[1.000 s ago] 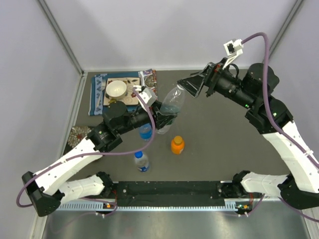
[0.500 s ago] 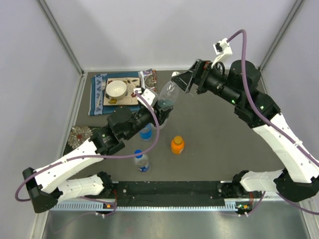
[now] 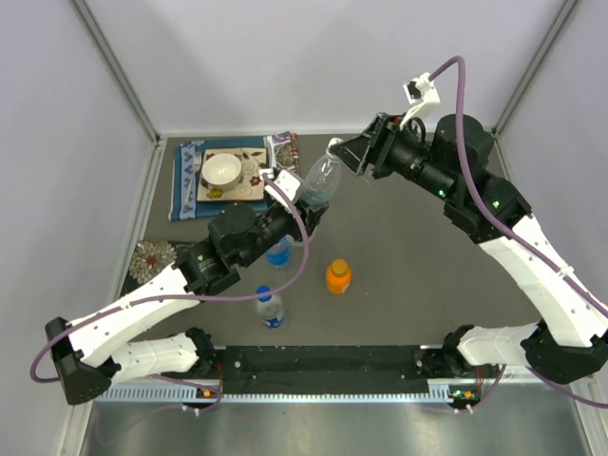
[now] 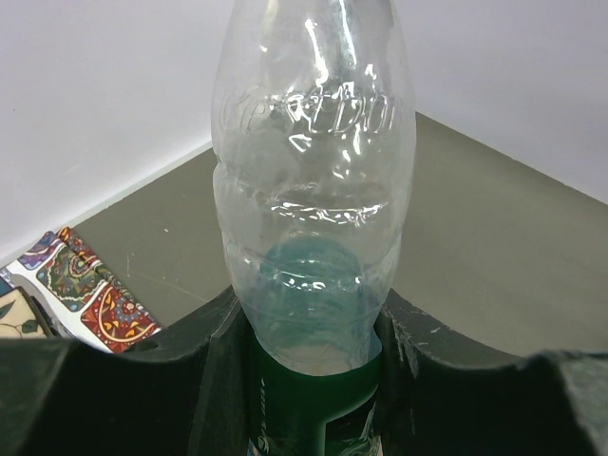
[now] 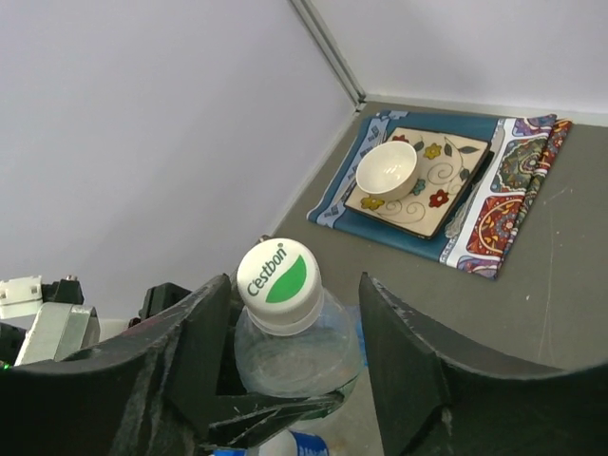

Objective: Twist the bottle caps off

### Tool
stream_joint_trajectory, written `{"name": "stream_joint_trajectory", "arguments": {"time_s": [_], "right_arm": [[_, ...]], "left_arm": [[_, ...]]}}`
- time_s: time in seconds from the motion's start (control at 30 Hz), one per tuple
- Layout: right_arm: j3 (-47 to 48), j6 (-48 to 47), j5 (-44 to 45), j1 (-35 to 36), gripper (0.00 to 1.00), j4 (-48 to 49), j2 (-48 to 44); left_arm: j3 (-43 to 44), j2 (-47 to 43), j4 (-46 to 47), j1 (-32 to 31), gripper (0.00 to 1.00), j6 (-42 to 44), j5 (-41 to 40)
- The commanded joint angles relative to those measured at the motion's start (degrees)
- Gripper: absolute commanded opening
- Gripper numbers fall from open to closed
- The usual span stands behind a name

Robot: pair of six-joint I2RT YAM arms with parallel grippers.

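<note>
My left gripper (image 3: 306,215) is shut on the green-labelled lower body of a clear greenish bottle (image 3: 321,186), held off the table and tilted toward the back right. In the left wrist view the bottle (image 4: 313,190) fills the space between both fingers (image 4: 190,366). Its white cap (image 5: 279,274) with a green leaf mark sits between the jaws of my right gripper (image 5: 294,287). The left jaw is close against the cap and the right jaw stands off with a visible gap. An orange bottle (image 3: 338,275) and two blue-labelled bottles (image 3: 277,250) (image 3: 270,308) stand on the table.
A patterned placemat (image 3: 190,180) at the back left carries a square plate and a white bowl (image 3: 220,169), also in the right wrist view as bowl (image 5: 388,169). A round woven mat (image 3: 150,256) lies at the left edge. Walls close the back and sides.
The left arm held the bottle nearly in place. The right gripper moved left over the cap, and its jaws have narrowed around it.
</note>
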Motion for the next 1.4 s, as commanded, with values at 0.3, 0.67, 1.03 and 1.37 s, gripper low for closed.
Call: {"name": "stream_joint_trajectory", "arguments": {"time_s": [0.3,0.67,1.03,1.37], "right_arm": [[0.2,-0.9,-1.9,1.1,0.33,3.1,0.4],[-0.3,-8.0,-10.1,1.0,0.00,3.3,-1.1],[-0.8,-24.2,-34.7,0.6,0.00,3.8,-6.9],[-1.5,-27.8,-60.0,0.1,0.00,4.1,-8.1]], "left_arm": [[-0.1,-0.1,1.8,-0.4,0.18,0.7,-0.3],[1.0,-2.2,0.2,-0.4,0.17,0.7,11.3],[5.4,-4.1,-5.5,4.5,0.17,-9.3,55.2],[2.9,-3.7,9.6,13.2,0.20,-25.2,74.5]]}}
